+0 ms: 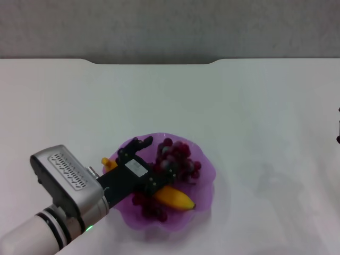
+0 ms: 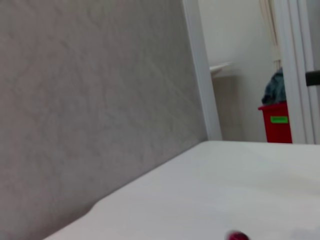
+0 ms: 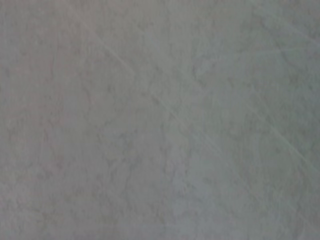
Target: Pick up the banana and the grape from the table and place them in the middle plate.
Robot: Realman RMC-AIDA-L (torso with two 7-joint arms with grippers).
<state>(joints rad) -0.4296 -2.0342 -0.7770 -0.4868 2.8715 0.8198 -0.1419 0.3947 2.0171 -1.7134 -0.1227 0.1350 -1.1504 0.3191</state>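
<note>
Reaching arm: the left arm comes in from the near-left corner of the head view, and its gripper [image 1: 154, 154] hangs over the plate [image 1: 208, 171].
Left gripper state: its black fingers [image 1: 142, 142] stand spread apart over the plate's left half, one toward the far rim and the other against the grapes; whether they touch any fruit cannot be told.
Plate: purple, translucent, with a wavy rim, it sits on the table [image 1: 255, 106] near the front, a little left of centre.
Grapes: the dark red bunch [image 1: 178, 156] lies inside the plate, on its far and right part, with more dark berries showing at the near-left edge under the gripper body.
Banana: it [image 1: 175, 198] lies inside the plate under the gripper, its yellow-orange end pointing near-right, while a small orange bit shows past the left rim.
Right arm: only a dark sliver [image 1: 338, 125] shows at the right edge of the head view, well apart from the plate.
Left wrist view: a grey wall, the white table and a red berry at the frame's edge.
Right wrist view: only a plain grey surface.
</note>
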